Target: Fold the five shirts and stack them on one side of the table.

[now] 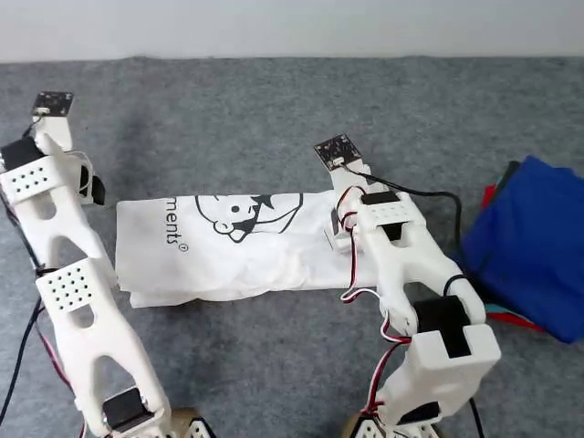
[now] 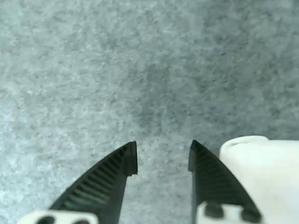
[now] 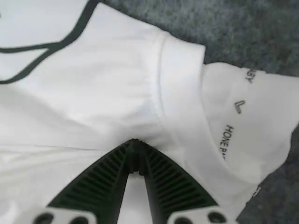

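Observation:
A white shirt with a black drawing lies folded into a long band across the middle of the grey table. In the right wrist view its collar end is bunched, and my right gripper is shut on a pinch of the white cloth there. In the high view the right arm stands over the shirt's right end. My left gripper is open above bare grey carpet, nothing between its fingers. The left arm stands just left of the shirt's left end.
A pile of shirts with a blue one on top sits at the table's right edge, with red and teal edges showing beneath. Grey carpet stretches behind the white shirt to the far edge.

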